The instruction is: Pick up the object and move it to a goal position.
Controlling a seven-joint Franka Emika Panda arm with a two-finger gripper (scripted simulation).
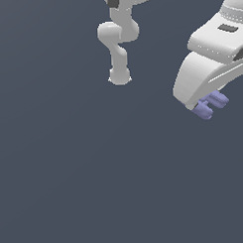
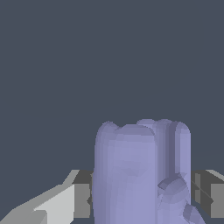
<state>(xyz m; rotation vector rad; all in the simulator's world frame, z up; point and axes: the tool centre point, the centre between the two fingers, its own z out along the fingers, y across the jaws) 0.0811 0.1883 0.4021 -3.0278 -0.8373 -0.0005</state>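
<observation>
Item: lavender object (image 1: 210, 104) held in the white gripper (image 1: 204, 103), lifted clear of the grey floor (image 1: 96, 184).

Nearest, in the wrist view, the object (image 2: 140, 175) fills the space between the two fingers (image 2: 81, 194), which are closed against its sides; the gripper is only part open, as wide as the piece, and has hold of nothing else. In the exterior view the piece sits at the fingertips, at that view's right, its short rounded bars jutting out past them and slanting down toward the right; that slant looks to be its long axis, though its full shape is partly hidden. No goal marker is visible, so the direction of carry cannot be told. Farthest, the arm's base (image 1: 119, 76) stands at the back.
</observation>
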